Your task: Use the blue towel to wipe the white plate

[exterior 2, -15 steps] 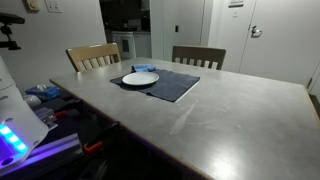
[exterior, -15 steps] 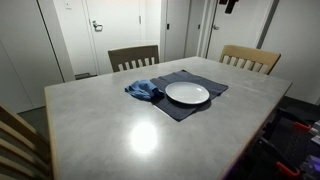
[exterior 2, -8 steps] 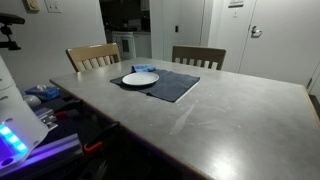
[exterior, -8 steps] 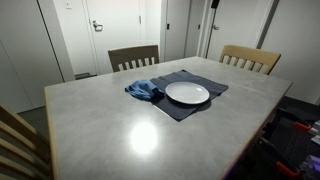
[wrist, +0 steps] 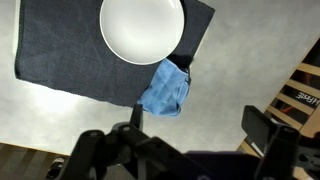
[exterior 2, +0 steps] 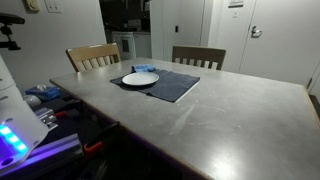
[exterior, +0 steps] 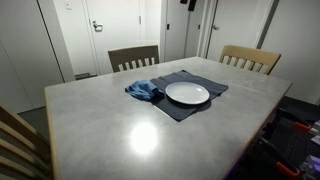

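Observation:
A white plate (exterior: 187, 93) lies on a dark grey placemat (exterior: 181, 109) on the table. A crumpled blue towel (exterior: 144, 91) lies beside the plate, at the mat's edge. In the wrist view the plate (wrist: 141, 27), the towel (wrist: 165, 88) and the mat (wrist: 55, 55) show from well above. My gripper (wrist: 196, 125) is open and empty, high above the table, over bare tabletop near the towel. Only its tip shows at the top edge of an exterior view (exterior: 188, 3). The plate (exterior 2: 140, 78) and a bit of the towel (exterior 2: 146, 68) also show in an exterior view.
The grey table (exterior: 120, 125) has wooden chairs at its far side (exterior: 133, 57) (exterior: 250, 58) and one at the near left corner (exterior: 15, 140). A chair (wrist: 300, 90) also shows in the wrist view. Doors and walls stand behind.
My gripper has moved leftward along the top edge of an exterior view, toward the space above the towel. Plate, towel and mat have not moved.

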Controlling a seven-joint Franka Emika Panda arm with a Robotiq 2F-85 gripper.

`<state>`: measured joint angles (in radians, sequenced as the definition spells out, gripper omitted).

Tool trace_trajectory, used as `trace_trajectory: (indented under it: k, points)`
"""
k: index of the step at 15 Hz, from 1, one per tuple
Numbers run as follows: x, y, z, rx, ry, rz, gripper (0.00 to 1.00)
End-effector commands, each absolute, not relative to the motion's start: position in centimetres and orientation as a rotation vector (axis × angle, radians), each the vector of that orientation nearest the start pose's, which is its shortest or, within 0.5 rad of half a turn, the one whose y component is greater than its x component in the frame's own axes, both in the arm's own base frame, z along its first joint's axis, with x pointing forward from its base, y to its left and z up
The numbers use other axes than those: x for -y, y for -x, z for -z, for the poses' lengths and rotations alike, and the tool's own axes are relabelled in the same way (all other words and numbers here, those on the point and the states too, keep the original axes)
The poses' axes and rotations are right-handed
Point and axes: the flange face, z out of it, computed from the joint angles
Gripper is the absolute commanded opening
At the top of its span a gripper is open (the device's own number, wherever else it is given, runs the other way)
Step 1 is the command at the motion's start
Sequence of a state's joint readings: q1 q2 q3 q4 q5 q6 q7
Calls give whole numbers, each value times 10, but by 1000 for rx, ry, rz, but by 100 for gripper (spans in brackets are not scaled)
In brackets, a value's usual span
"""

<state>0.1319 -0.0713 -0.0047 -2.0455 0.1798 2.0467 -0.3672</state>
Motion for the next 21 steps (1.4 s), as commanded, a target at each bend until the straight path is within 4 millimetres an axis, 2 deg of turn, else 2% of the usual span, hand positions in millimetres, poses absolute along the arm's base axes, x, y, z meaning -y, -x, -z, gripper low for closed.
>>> trace_trajectory:
  k: [1, 3, 5, 6, 9, 12, 16, 21]
  points:
    - [-102, -571, -466, 713, 2902, 95, 100]
    - [-114, -585, -458, 751, 2896, 70, 100]
    - [-116, -594, -455, 776, 2866, 34, 100]
    - [-118, -579, -456, 729, 2893, 76, 100]
    - [-119, -590, -452, 744, 2885, 53, 100]
    - [-117, -591, -455, 747, 2884, 54, 100]
    - [-132, -602, -439, 811, 2885, 141, 100]
    - [-165, -619, -406, 915, 2847, 140, 100]
